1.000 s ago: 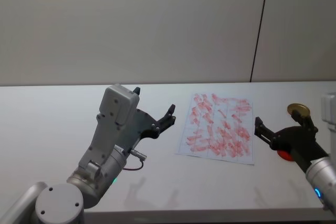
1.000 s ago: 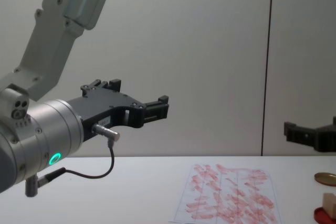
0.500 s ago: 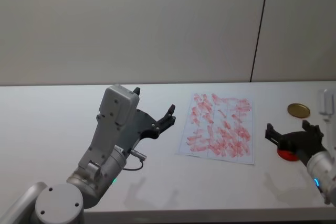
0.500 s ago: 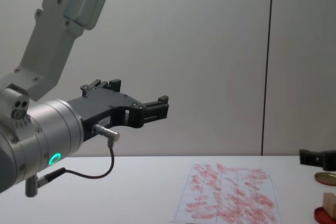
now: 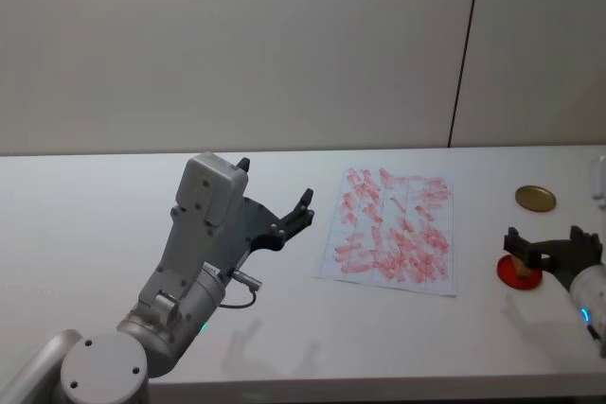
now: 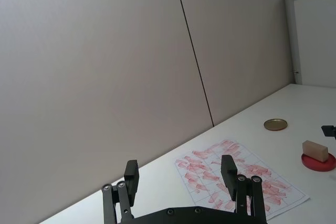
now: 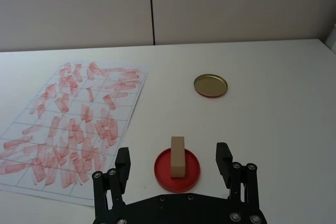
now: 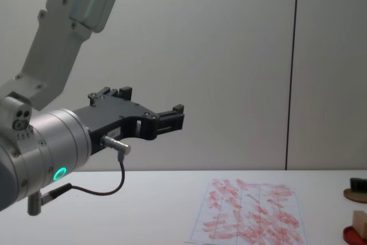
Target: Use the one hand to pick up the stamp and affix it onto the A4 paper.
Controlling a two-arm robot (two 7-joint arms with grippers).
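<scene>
In the head view, the A4 paper (image 5: pixel 393 231) lies flat on the white table (image 5: pixel 95 205). Right of the paper, the stamp (image 5: pixel 519 265) sits on a red pad (image 5: pixel 521 276). The right gripper (image 5: pixel 552 245) hangs close by it, fingers spread wide and holding nothing. Left of the paper, the left gripper (image 5: pixel 276 184) is held up, open and empty.

In the left wrist view, the stamp (image 6: pixel 315 150) rests on the pad off the paper's right side, near a brass disc (image 6: pixel 275 124).

In the right wrist view, the stamp (image 7: pixel 178 156) stands on the pad, untouched, in line with the gap between the spread fingers.

In the chest view, the stamp (image 8: pixel 359 220) shows low, right of the paper.
</scene>
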